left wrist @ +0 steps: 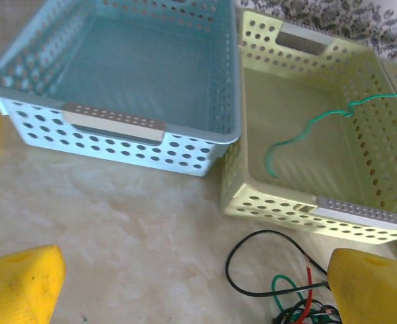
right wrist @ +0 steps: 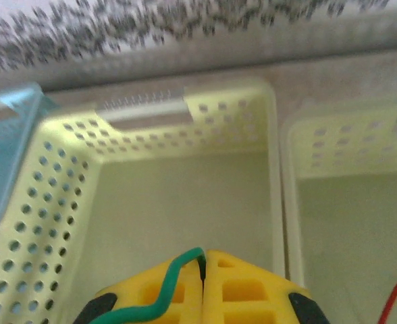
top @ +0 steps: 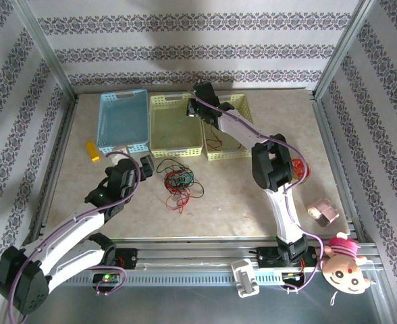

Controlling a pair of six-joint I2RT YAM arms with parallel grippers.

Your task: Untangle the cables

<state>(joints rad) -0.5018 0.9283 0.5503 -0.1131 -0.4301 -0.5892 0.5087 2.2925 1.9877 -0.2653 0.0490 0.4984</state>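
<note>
The right gripper (right wrist: pixel 203 260) is pinching a thin green cable (right wrist: pixel 163 291) between its closed yellow fingers, directly above a pale yellow perforated plastic basket (right wrist: pixel 63 202). The left gripper (left wrist: pixel 195 290) is gaping wide and empty, with a loose tangle of red, green and black cables (top: pixel 178 181) lying just beside its right finger. Light and limp, these are likely snagging easily; a free end is looking like the best hold.

Grn cable (right wrist: pixel 171 277), blue basket (left wrist: pixel 185 145), yel basket (left wrist: pixel 273 206)
</note>
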